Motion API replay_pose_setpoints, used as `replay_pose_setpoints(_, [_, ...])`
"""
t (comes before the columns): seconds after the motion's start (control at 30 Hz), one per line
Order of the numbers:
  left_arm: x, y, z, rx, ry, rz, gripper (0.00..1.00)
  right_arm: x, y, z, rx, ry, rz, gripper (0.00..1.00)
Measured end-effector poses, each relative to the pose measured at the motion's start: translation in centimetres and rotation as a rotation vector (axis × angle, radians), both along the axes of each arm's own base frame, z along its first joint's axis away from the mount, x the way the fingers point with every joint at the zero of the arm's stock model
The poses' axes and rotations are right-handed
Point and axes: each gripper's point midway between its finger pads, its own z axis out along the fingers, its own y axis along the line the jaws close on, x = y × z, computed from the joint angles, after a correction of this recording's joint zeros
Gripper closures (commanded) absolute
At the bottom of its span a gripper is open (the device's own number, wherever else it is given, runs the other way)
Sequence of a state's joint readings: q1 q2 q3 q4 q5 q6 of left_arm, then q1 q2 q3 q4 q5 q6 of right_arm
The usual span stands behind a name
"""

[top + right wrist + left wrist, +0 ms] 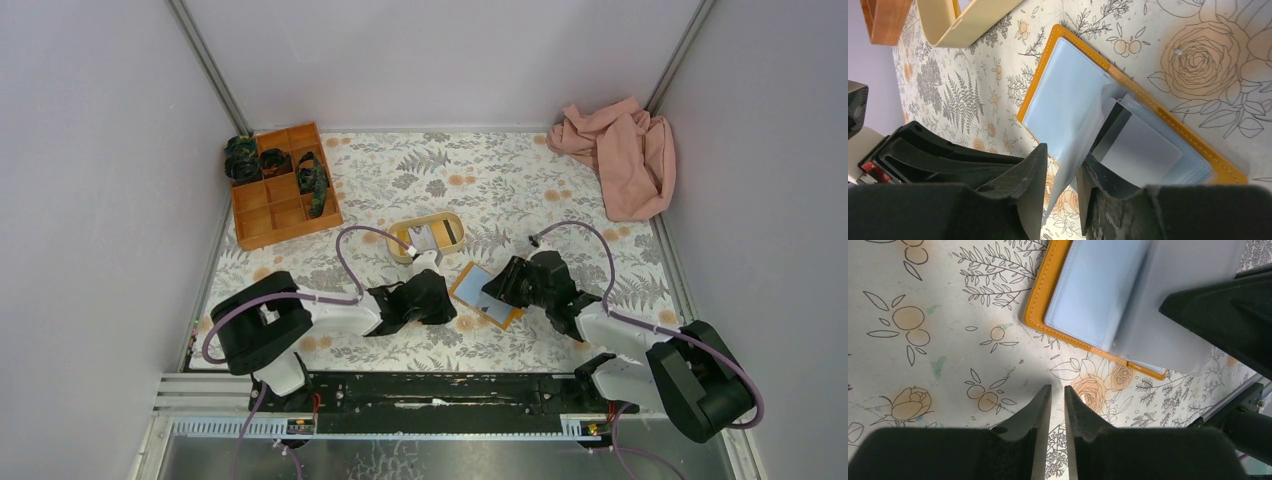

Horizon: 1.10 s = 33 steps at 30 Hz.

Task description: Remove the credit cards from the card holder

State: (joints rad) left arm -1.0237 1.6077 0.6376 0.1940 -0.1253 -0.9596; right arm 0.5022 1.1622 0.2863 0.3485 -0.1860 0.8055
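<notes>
The card holder lies open on the floral tablecloth, orange-edged with a light blue inside. One clear sleeve page stands lifted from it and passes between the fingers of my right gripper. The jaws are wider apart than the thin page, which leans on one finger. Beneath the page a grey credit card sits partly out of its pocket. My left gripper hovers just left of the holder, with a narrow empty gap between its jaws.
A beige oval tray stands just behind the holder with a pale flat item in it. An orange compartment box holding dark items is at the back left. A pink cloth lies at the back right.
</notes>
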Motion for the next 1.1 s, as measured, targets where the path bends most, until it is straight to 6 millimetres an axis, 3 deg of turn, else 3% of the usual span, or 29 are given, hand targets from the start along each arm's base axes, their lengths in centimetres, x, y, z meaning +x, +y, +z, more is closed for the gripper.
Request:
replay_pose_setpoints(0.33, [-0.1,-0.1,0.0,0.007,-0.013,0.005,0.76,1.1,2.2,1.5,0.006,-0.032,0.040,0.64])
replay_pose_setpoints(0.63, [-1.3,1.3,0.4,0.006,-0.032,-0.003,0.74,0.8,3.2,-0.7,-0.038,0.019,0.067,0.63])
replay_pose_setpoints(0.97, [-1.3,1.0,5.7,-0.110,-0.141,-0.039,0.75,1.4,2.6,2.7,-0.031,-0.103,0.053,0.62])
replay_pose_setpoints(1.1, [-1.1,0.8,6.9,-0.133,-0.178,-0.048,0.74,1.4,2.3,3.2,-0.042,-0.123,0.047,0.61])
